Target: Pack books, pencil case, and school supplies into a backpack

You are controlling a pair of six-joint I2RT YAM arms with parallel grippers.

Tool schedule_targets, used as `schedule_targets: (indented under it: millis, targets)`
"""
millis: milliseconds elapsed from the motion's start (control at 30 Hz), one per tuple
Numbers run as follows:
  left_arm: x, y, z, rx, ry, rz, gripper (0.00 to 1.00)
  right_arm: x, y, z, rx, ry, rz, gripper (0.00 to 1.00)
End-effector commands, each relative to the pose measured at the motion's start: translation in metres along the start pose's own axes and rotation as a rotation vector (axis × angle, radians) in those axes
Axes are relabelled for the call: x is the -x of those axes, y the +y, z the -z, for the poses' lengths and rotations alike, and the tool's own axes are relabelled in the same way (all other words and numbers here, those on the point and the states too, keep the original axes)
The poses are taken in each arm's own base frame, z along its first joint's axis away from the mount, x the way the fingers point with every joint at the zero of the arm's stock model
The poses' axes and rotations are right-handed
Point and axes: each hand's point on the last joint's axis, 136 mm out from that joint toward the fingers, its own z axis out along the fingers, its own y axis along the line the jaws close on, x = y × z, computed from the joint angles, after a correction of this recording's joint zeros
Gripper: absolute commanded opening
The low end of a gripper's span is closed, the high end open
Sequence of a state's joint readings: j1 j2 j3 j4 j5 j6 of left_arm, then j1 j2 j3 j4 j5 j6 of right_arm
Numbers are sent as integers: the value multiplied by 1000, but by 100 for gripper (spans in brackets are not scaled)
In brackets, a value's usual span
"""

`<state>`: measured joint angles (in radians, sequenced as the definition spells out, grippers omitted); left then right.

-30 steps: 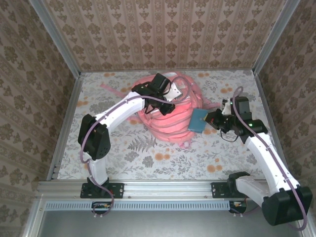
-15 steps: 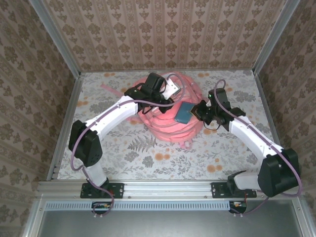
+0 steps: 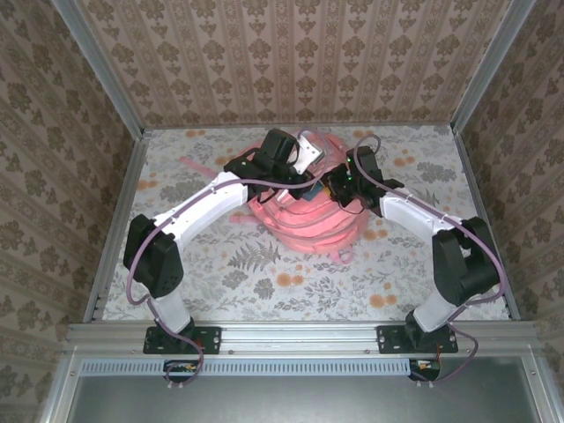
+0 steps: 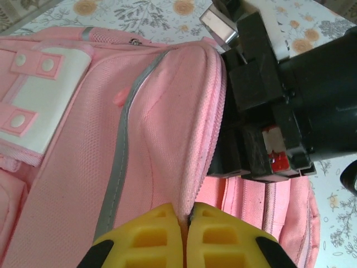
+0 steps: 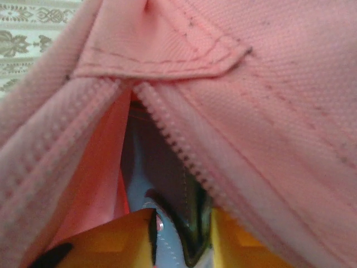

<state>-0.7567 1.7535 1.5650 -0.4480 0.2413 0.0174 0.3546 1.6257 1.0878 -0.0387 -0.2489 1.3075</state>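
Observation:
The pink backpack [image 3: 300, 220] lies mid-table. My left gripper [image 4: 187, 215] is shut on its zipper edge and holds the flap up, seen from above as the left gripper [image 3: 298, 179]. My right gripper [image 5: 181, 237] is opening on a flat teal square [image 5: 167, 248] with white stitching and a dark rim, pushed into the zipper opening of the backpack [image 5: 268, 84]. From above, a sliver of the teal square [image 3: 313, 189] shows beside the right gripper [image 3: 328, 187]. The navy books are hidden. An orange-red surface [image 5: 103, 167] shows inside; I cannot tell if it is lining or the booklet.
The right arm's black wrist [image 4: 290, 100] sits close against the lifted flap, right of my left fingers. A pink strap [image 3: 198, 161] trails to the backpack's left. Patterned walls ring the floral table [image 3: 291, 282].
The right gripper carried the teal square leftward from beside the backpack up to and into its opening. The left gripper kept its hold on the zipper edge, shifting slightly.

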Motion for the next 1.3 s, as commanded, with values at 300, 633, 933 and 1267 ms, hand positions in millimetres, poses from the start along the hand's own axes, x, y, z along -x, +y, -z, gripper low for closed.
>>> schedule_targets:
  millis: [300, 633, 933, 1267]
  targets:
    - [53, -13, 0, -134, -142, 90, 6, -5, -40, 79, -21, 0, -34, 49]
    - [35, 3, 7, -194, -114, 340, 64, -16, -75, 130, -104, -72, 108, 57]
    - [-39, 46, -4, -88, -23, 632, 64, -9, -101, 145, -229, -145, 123, 29]
    - [-63, 40, -54, -241, 82, 841, 60, 7, -159, 137, -439, -166, 161, 30]
